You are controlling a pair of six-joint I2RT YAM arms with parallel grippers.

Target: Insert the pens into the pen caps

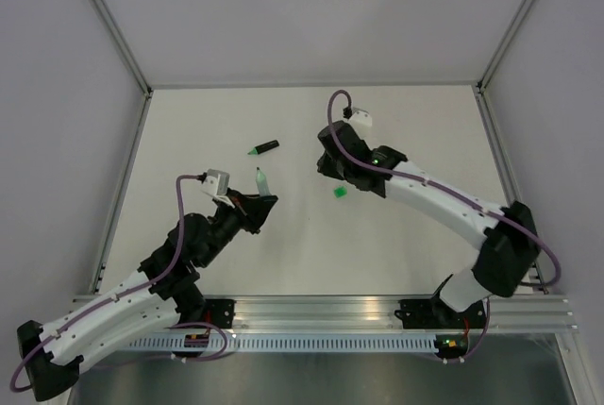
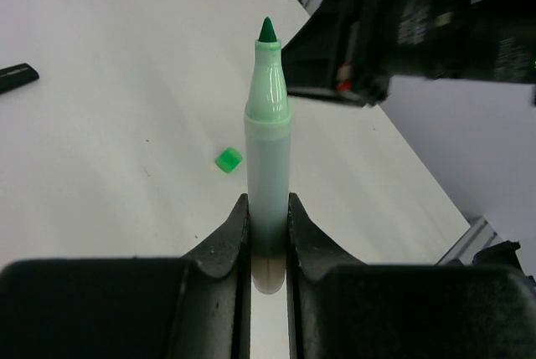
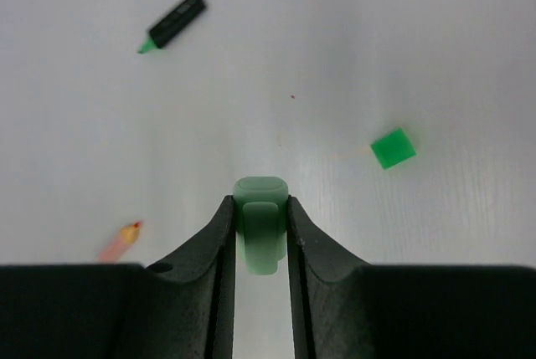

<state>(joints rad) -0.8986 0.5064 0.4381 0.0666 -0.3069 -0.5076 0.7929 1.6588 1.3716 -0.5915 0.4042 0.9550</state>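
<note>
My left gripper (image 2: 267, 208) is shut on the lower barrel of the pale pen (image 2: 268, 133), whose green tip points up and away; in the top view the pen (image 1: 261, 179) sticks out past the gripper (image 1: 261, 200). My right gripper (image 3: 260, 208) is shut on a pale green pen cap (image 3: 260, 218) above the table; in the top view it (image 1: 328, 167) hangs right of centre. A bright green cube (image 3: 393, 148) lies on the table (image 1: 338, 193), also in the left wrist view (image 2: 227, 160). The black pen with a green end (image 1: 264, 148) lies uncapped further back (image 3: 173, 22).
The tip end of an orange pen (image 3: 121, 240) shows at the lower left of the right wrist view; it is hidden in the top view. The right arm (image 2: 402, 24) fills the upper right of the left wrist view. Walls with metal rails (image 1: 123, 178) bound the white table.
</note>
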